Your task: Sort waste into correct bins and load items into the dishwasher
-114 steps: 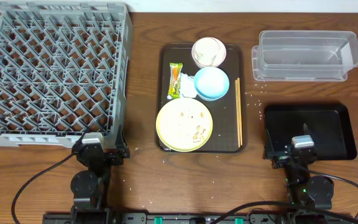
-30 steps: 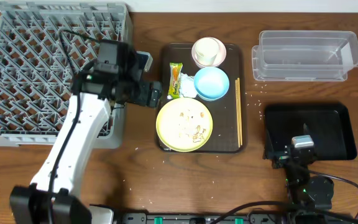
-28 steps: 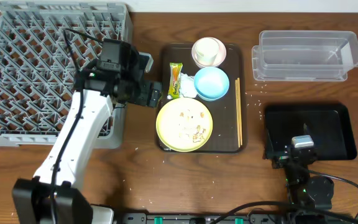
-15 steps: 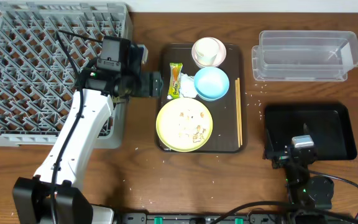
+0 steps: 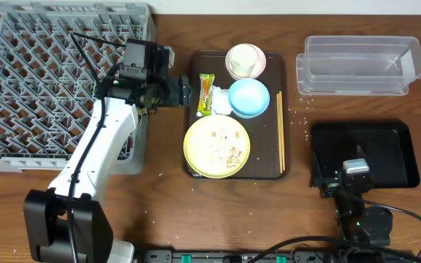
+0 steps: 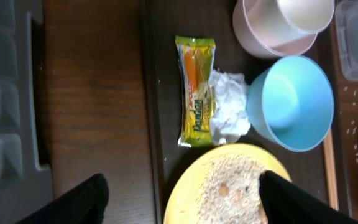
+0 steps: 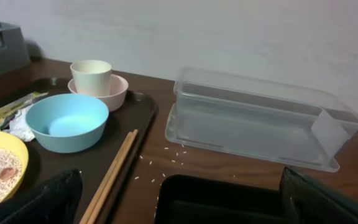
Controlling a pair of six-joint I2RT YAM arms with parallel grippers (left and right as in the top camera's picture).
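- Left end effector, jaws apart and empty, at the brown serving tray's left edge
- Flat glossy snack wrapper just beside it, touching crumpled white tissue
- Right end effector, jaws apart, at glossy black tray's near edge

We see the left arm built of long white shells linked by black joints, with a thin black cable looping off its boxy black wrist and a black tool at its end. The right arm is mostly black, topped by a small silver-grey block, with a tiny green light and black cables curving from its base. In both wrist views we make out only dark, blurred, rounded fingertips.
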